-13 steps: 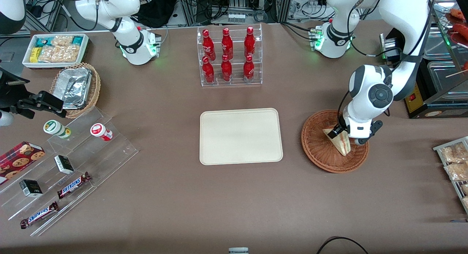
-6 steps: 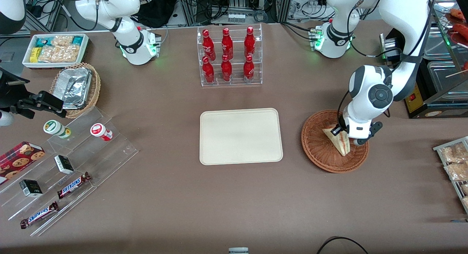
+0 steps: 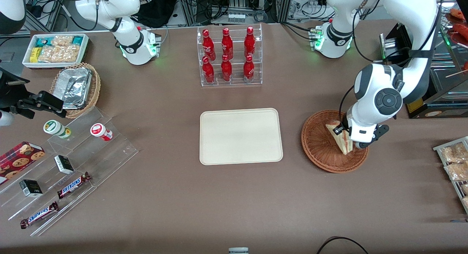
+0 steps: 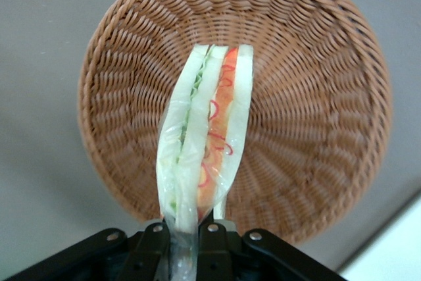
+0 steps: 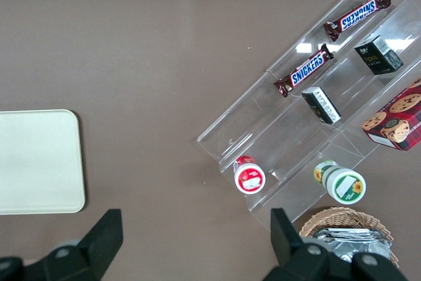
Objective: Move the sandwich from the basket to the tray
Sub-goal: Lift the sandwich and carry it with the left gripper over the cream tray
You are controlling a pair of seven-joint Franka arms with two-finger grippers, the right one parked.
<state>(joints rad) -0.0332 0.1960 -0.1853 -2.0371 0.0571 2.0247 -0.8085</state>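
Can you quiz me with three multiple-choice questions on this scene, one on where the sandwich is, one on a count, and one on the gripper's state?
1. Where is the sandwich?
A. on the tray
B. above the basket, in the gripper
C. on the acrylic steps

2. How many red bottles stand in the clear rack?
A. four
B. six
C. eight

3. What is the gripper's state?
A. shut on the sandwich
B. open above the tray
C. open beside the basket

Answers: 1 B, the wrist view shows the wedge over the wicker. 2 B, two rows of three. 3 A, both fingers press the wrapped corner.
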